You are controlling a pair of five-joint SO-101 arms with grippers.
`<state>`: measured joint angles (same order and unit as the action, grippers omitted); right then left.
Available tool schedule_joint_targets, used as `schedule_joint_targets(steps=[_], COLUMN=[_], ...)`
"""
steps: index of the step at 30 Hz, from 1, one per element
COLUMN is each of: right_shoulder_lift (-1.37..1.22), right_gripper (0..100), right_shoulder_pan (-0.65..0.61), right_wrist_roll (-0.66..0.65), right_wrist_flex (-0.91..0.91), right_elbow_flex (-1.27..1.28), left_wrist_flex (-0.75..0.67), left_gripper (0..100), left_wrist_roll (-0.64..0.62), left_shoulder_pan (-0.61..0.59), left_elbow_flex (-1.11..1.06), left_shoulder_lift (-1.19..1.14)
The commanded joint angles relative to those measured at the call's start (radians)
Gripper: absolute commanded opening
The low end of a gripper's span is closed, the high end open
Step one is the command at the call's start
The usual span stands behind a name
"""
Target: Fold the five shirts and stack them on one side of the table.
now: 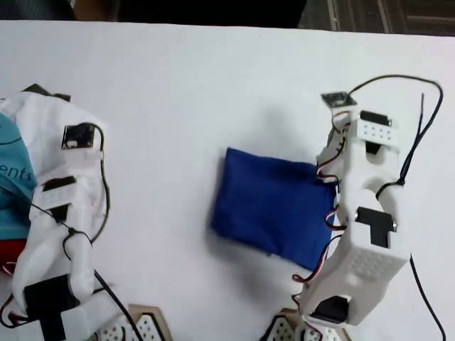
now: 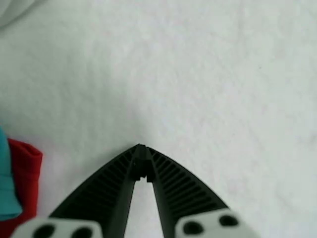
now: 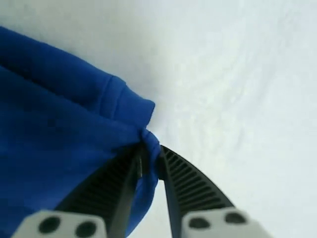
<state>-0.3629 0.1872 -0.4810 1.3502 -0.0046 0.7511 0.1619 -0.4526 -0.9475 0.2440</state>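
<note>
– Pinched tight: the right gripper has its two black fingers closed on a small bunch of cloth at the edge of the blue shirt, close to a stitched hem corner.

– Where does the shirt lie against it?

– From the wrist, the blue cloth spreads away to one side of the fingers and partly under them. The other side is bare white table. The fingertips meet right at the shirt's border, with blue fabric puckered up between them.

– And from above?

– It is a folded, roughly square bundle near the middle of the table. Its far side runs under the right arm, which hangs over that edge, so the grip itself is hidden there. The rest of the bundle lies flat, well apart from the other clothes.

– What about the other gripper?

– The left gripper has its fingers pressed together, tips touching, with nothing between them. It points down at a plain white surface.

– Anything near it?

– A red cloth and a teal cloth show just off to one side of it, touching each other but not the fingers.

– And overhead?

– The left arm stands at the table's side edge, over a pile with a white shirt and the teal and red pieces. I cannot tell how neatly those are folded.
</note>
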Motion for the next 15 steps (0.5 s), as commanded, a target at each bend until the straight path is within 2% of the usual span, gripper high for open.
schedule_joint_targets(steps=[1,8,15], right_shoulder_lift=[0.008,-0.001,-0.019], right_gripper=[2.1,2.0,2.1], right_shoulder_pan=[-0.002,-0.036,-0.096], right_wrist_roll=[-0.006,-0.008,-0.003], right_wrist_flex=[0.065,0.162,0.134], right_elbow_flex=[-0.146,-0.364,-0.374], left_wrist_flex=[-0.014,-0.014,-0.014], left_gripper=[3,3,3], left_wrist_roll=[-0.003,-0.003,-0.003], left_shoulder_pan=[0.008,0.008,0.008], left_elbow_flex=[0.001,0.001,0.001], left_shoulder_lift=[0.041,0.041,0.041])
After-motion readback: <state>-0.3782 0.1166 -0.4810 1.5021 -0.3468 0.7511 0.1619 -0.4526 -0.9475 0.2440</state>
